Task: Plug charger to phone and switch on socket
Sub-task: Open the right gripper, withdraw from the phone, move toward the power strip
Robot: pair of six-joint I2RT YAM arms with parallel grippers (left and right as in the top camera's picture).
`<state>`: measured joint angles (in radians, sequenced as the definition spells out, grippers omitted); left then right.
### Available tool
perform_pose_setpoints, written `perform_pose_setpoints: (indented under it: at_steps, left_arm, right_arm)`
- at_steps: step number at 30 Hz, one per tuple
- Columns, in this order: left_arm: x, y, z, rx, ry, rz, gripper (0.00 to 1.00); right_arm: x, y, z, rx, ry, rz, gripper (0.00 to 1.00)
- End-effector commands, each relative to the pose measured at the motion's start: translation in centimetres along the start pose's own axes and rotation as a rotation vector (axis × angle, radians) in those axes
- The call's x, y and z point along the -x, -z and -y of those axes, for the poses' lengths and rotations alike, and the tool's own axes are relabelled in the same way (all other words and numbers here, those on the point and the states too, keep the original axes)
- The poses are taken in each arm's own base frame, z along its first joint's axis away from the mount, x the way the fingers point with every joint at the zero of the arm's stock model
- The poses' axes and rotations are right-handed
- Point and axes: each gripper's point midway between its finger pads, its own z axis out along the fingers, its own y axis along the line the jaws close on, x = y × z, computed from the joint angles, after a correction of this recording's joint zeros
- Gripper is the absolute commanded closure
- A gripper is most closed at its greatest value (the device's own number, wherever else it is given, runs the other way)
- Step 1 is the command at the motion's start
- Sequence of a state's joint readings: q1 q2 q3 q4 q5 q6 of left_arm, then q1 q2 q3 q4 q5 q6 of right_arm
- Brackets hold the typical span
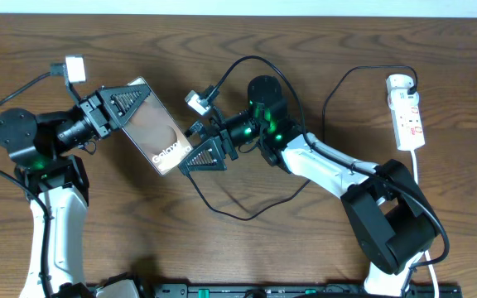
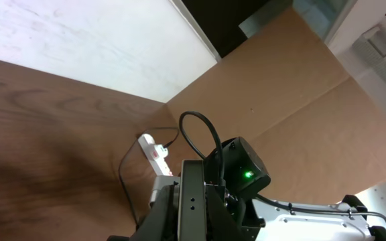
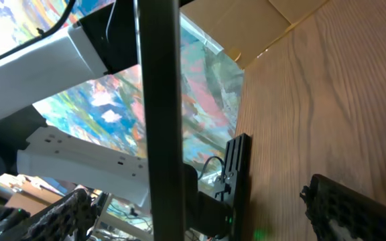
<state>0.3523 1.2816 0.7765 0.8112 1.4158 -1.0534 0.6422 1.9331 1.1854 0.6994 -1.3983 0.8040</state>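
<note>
The phone (image 1: 157,134) hangs tilted above the wooden table, and my left gripper (image 1: 125,103) is shut on its upper end. In the left wrist view its thin edge (image 2: 193,194) sits clamped between the fingers. My right gripper (image 1: 202,155) stands open at the phone's lower end, its fingers (image 3: 354,209) spread wide on either side of a dark upright bar (image 3: 159,100). The charger's thin black cable (image 1: 240,216) loops across the table from that end toward the socket (image 1: 407,112), a white strip at the far right. The plug tip is hidden.
The socket (image 2: 154,150) and its cable also show in the left wrist view, in front of a cardboard wall (image 2: 300,100). The right arm's black base (image 1: 392,222) stands at the front right. Thicker arm cables (image 1: 251,60) arch above the right wrist.
</note>
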Motion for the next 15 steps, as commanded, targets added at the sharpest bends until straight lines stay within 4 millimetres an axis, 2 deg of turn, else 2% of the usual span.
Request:
perform_pose_setpoints:
  at_steps: [1,6,10,15]
  left_arm:
    - [0.4,0.7,0.2,0.008,-0.020,0.011,0.93]
    - [1.9,3.2,-1.2,0.070,-0.002,0.083,0.93]
    - [2.9,6.4,-3.4,0.153,0.077,0.167,0.92]
    - [2.0,9.1,-6.4,0.235,0.185,0.214,0.92]
  right_arm:
    - [0.7,0.3,-0.2,-0.004,0.026,0.010,0.01]
    - [1.0,1.1,0.1,-0.017,0.022,0.024,0.01]
    - [1.5,2.1,0.5,-0.033,0.007,0.043,0.01]
    - [2.0,3.8,1.2,-0.061,-0.014,0.071,0.01]
